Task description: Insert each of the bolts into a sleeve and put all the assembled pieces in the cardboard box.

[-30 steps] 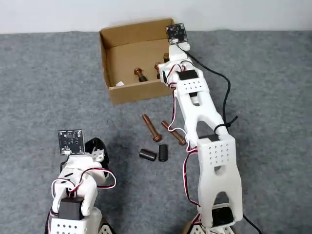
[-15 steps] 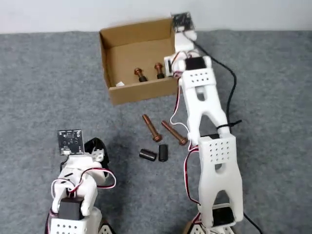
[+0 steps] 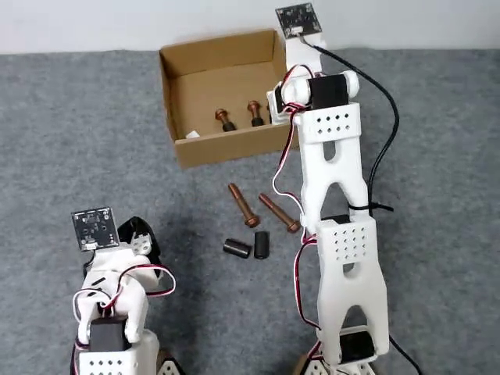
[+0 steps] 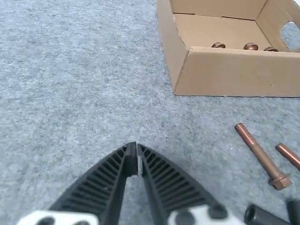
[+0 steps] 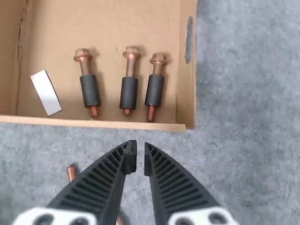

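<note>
Seeing three assembled pieces (image 5: pixel 89 89) (image 5: pixel 129 91) (image 5: pixel 154 89) lying side by side in the cardboard box (image 5: pixel 187 70) by the surface's (image 3: pixel 94 141) far edge, long axes parallel, heads pointing at its far wall. Seeing two bolts (image 3: pixel 243 205) (image 3: pixel 279 212) lying slanted mid-surface, heads toward the near edge, two sleeves (image 3: pixel 237 248) (image 3: pixel 261 244) just beside them. Hanging the right gripper (image 5: pixel 139 152) just outside the box's near wall, jaws shut, pinching nothing. Holding the left gripper (image 4: pixel 136 157) pressed together over open surface toward the near left corner.

L claw (image 4: pixel 136 158) closed, R claw (image 5: pixel 140 157) closed
</note>
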Motion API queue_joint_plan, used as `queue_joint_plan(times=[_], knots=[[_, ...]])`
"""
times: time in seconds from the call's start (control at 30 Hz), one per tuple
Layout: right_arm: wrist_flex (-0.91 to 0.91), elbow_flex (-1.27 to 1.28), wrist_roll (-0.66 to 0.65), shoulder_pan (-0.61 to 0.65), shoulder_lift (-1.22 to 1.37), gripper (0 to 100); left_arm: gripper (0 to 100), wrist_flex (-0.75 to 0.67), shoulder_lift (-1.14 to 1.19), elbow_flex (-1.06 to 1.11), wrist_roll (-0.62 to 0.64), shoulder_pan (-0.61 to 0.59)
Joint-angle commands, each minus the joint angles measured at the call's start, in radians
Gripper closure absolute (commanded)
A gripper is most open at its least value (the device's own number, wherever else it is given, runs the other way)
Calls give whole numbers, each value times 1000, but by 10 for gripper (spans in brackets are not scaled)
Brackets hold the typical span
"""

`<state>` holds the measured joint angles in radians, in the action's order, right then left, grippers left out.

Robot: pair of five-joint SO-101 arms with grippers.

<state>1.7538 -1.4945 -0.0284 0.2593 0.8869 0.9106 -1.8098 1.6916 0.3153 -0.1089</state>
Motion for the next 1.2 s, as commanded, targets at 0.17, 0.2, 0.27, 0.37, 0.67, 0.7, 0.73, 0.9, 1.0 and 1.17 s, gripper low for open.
queue_joint_plan(times=[0.17, 0.2, 0.27, 0.37, 0.67, 0.7, 0.73, 0.9, 1.0, 1.17], knots=[[47, 514, 6, 108, -354, 987, 995, -29, -2, -8, 8, -6], [45, 585, 6, 125, -384, 987, 995, -29, -2, -8, 8, -6], [42, 724, 8, 156, -441, 987, 995, -29, -2, -8, 8, -6], [41, 850, 8, 189, -470, 986, 995, -29, -2, -8, 8, -6], [44, 1138, 198, 249, -478, 957, 995, -29, -3, -8, 8, -5], [44, 1160, 229, 255, -473, 933, 995, -29, -3, -8, 8, -5], [44, 1178, 256, 263, -470, 906, 995, -29, -3, -8, 8, -5], [38, 1217, 308, 318, -466, 848, 995, -29, -3, -8, 8, -5], [19, 1215, 308, 325, -440, 858, 995, -29, -3, -8, 8, -5], [-4, 1214, 342, 320, -364, 862, 995, -29, -3, -8, 8, -5]])
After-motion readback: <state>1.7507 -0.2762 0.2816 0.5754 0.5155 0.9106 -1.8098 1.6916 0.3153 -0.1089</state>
